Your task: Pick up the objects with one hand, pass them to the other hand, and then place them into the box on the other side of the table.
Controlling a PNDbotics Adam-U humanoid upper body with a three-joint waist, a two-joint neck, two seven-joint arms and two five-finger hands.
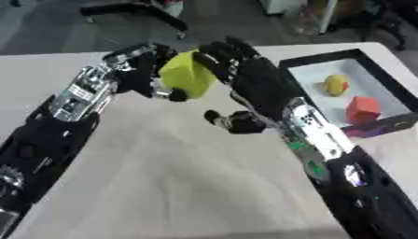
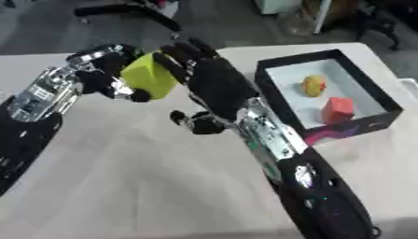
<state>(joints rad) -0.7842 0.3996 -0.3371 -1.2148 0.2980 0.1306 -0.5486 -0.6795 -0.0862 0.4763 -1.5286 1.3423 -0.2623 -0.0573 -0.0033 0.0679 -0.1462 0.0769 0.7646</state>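
Midair, left hand (image 1: 140, 70) fingers curled round yellow block (image 1: 188, 73); right hand (image 1: 254, 81) fingers straight, touching it.

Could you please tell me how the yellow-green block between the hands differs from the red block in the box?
The yellow-green block is held above the table between the left hand and right hand; the red block rests in the box. The yellow-green block looks larger. Both are plain, angular solids.
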